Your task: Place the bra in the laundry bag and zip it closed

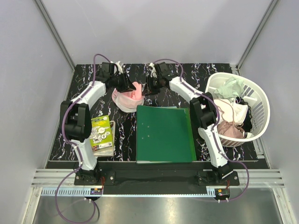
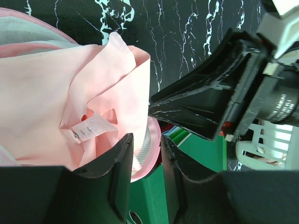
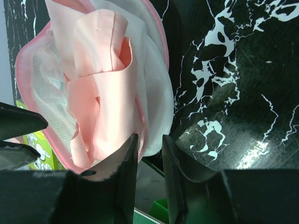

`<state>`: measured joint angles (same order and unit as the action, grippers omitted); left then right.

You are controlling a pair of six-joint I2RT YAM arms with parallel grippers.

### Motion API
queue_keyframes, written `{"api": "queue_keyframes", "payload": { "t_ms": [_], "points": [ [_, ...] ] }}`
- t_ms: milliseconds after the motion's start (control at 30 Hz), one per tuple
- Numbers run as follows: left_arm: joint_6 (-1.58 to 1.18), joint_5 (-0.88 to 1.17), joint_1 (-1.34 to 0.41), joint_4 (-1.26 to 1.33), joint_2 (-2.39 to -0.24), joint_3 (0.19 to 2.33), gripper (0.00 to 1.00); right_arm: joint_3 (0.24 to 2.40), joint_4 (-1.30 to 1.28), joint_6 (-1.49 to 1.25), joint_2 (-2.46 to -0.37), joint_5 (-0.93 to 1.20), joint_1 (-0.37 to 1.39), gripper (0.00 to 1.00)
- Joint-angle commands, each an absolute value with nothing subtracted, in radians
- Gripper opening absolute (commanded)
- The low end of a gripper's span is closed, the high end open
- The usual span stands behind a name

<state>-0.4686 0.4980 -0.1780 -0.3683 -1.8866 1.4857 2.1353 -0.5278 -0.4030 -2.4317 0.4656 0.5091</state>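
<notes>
Green binder (image 1: 164, 134) flat at centre; white basket (image 1: 264, 100) holding clothes (image 1: 231, 113) right; booklets (image 1: 102, 135) left.

- A white sewn-in label (image 2: 88, 129) is seen on the pink bra (image 2: 46, 102), just up and left of the left gripper (image 2: 145, 137) fingers; its print cannot be read.
- Printing is seen on a yellow-green booklet (image 3: 39, 156), left of the right gripper (image 3: 149, 136) fingers; nothing is legible.
- Small white printing is seen on the black lens ring of the right gripper's camera.
</notes>
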Motion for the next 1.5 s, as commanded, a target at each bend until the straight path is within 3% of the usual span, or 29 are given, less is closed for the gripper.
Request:
{"api": "queue_keyframes", "payload": {
  "t_ms": [0,300,433,467,567,1000,1300,1400,1467],
  "points": [
    [-0.466,0.512,-0.184,-0.341,-1.884,1.532,0.33,2.197,-0.5,-0.417,-2.447,0.528,0.503,0.34],
    [-0.469,0.512,-0.189,-0.341,-1.92,1.551,0.33,2.217,-0.456,-0.453,-2.493,0.581,0.505,0.29],
    [-0.469,0.499,-0.192,-0.341,-1.948,1.566,0.33,2.23,-0.446,-0.454,-2.508,0.58,0.505,0.19],
    [-0.469,0.496,-0.192,-0.341,-1.966,1.571,0.34,2.23,-0.446,-0.453,-2.508,0.578,0.505,0.09],
    [-0.469,0.477,-0.193,-0.341,-1.997,1.566,0.33,2.232,-0.439,-0.433,-2.485,0.528,0.509,0.0],
    [-0.472,0.425,-0.196,-0.307,-2.017,1.457,0.29,2.042,-0.232,-0.345,-2.208,0.186,0.564,0.0],
    [-0.463,0.431,-0.198,-0.287,-2.051,1.475,0.28,2.04,-0.179,-0.324,-2.171,0.166,0.566,0.0],
    [-0.459,0.439,-0.193,-0.287,-2.01,1.494,0.34,1.996,-0.192,-0.325,-2.172,0.158,0.568,0.0],
    [-0.459,0.446,-0.19,-0.293,-1.979,1.499,0.52,1.973,-0.19,-0.328,-2.171,0.156,0.565,0.0]
  ]
}}
